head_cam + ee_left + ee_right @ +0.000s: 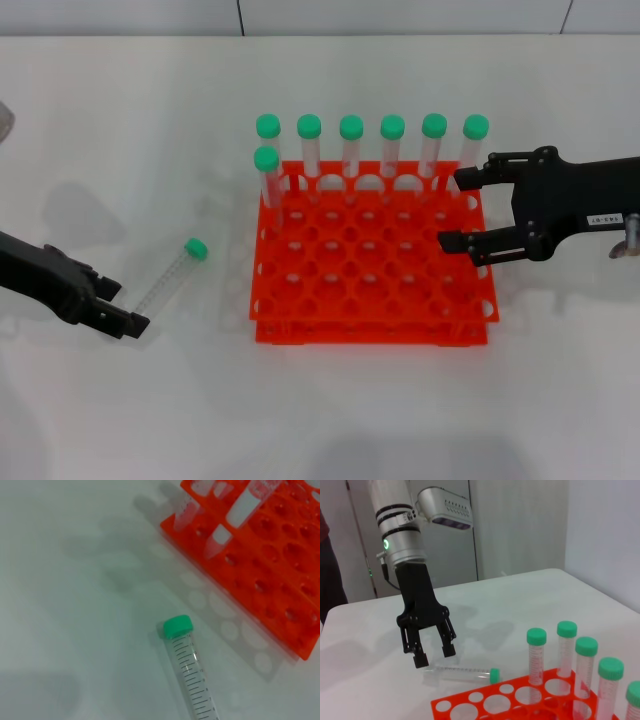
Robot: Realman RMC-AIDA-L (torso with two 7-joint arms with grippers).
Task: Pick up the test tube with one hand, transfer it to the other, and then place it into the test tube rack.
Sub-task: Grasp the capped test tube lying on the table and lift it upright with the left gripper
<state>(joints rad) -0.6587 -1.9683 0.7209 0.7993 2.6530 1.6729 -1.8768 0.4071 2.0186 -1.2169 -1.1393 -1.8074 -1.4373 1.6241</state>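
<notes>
The test tube [170, 278] lies flat on the white table, left of the rack, with its green cap [196, 248] pointing to the rack's back left. It also shows in the left wrist view [192, 680] and the right wrist view [462, 674]. My left gripper [128, 308], without a label, is open and empty just beyond the tube's tapered end; the right wrist view shows it [435, 656] hovering slightly above the table. My right gripper [455, 210], with a white label, is open and empty over the right side of the orange-red rack [300, 330].
Several green-capped tubes stand in the rack: a full back row [392, 140] and one in the second row at the left [267, 175]. The rack also shows in the left wrist view [280, 580] and the right wrist view [485, 707].
</notes>
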